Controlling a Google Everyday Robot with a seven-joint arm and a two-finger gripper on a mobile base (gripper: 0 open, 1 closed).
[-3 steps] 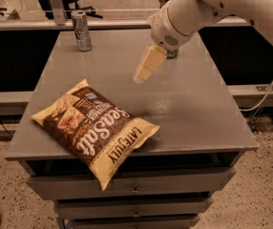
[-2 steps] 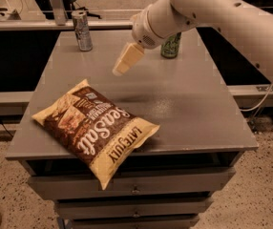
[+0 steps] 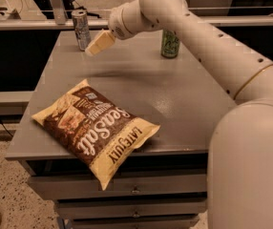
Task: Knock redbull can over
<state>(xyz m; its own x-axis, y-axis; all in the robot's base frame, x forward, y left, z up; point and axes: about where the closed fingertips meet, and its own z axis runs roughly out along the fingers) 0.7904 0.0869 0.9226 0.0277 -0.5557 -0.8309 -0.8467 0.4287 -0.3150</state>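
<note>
Cream wedge-shaped gripper (image 3: 93, 47), open and empty, hung just beside the slim can (image 3: 81, 28); shiny metal cylinder, upright.

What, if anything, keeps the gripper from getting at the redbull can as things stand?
Likely yes. The gripper hangs close beside the upright redbull can at a back corner of the table, nothing between them; the green can and chip bag lie well aside.

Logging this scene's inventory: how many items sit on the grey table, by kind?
Drink cans: 2, the slim silver-grey redbull can and the wider green can.
Snack bags: 1, the brown and yellow crinkled chip bag.
Total: 3.
The beige gripper hangs close beside the redbull can.
</note>
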